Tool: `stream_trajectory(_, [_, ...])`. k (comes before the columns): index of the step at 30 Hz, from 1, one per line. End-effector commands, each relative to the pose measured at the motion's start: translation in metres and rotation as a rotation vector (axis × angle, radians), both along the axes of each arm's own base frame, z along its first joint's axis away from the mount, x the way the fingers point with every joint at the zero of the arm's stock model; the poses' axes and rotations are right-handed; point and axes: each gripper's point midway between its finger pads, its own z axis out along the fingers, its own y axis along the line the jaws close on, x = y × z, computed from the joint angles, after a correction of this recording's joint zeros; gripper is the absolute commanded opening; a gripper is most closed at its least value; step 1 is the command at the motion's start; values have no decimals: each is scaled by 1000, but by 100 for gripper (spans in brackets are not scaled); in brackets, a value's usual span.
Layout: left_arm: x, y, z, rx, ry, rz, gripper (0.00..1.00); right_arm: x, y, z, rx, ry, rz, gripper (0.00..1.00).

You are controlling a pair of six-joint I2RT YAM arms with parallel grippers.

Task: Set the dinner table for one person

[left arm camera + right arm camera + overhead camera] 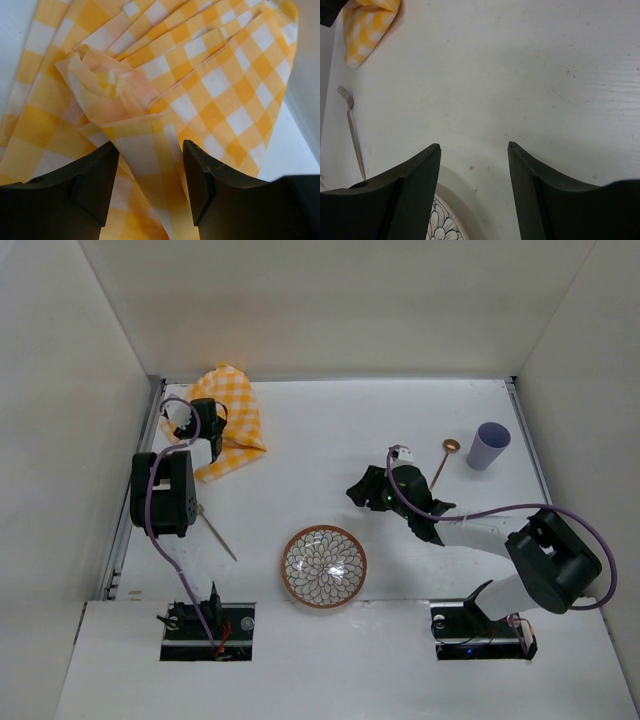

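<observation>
The white dinner table [330, 440] carries a flower-patterned plate [323, 566] near the front middle. A fork [215, 533] lies to its left. A spoon [445, 458] and a purple cup [489, 446] are at the back right. A yellow-and-white checked cloth [238, 418] lies crumpled at the back left. My left gripper [205, 423] is low over it. In the left wrist view the left gripper [150, 150] is open, with a raised fold of the cloth [145, 145] between its fingers. My right gripper [365, 490] is open and empty, above the table behind the plate [445, 225].
White walls enclose the table at the back and both sides. A metal rail [128, 510] runs along the left edge. In the right wrist view the fork [352, 130] and a corner of the cloth [367, 25] show at the left.
</observation>
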Motion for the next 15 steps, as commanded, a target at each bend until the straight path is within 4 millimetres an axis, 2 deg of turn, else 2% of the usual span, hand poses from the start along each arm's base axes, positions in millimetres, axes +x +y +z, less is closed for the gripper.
stream_trajectory(1, [6, 8, 0, 17, 8, 23, 51, 6, 11, 23, 33, -66, 22, 62])
stream_trajectory(4, [8, 12, -6, 2, 30, 35, 48, 7, 10, 21, 30, -59, 20, 62])
stream_trajectory(8, [14, 5, 1, -16, 3, 8, 19, 8, 8, 23, 32, -68, 15, 63])
stream_trajectory(10, [18, -10, 12, -33, -26, -28, 12, 9, 8, 21, 32, -61, 17, 63])
stream_trajectory(15, [22, -84, 43, -48, -106, -160, 5, 8, 10, 23, 33, -66, 21, 64])
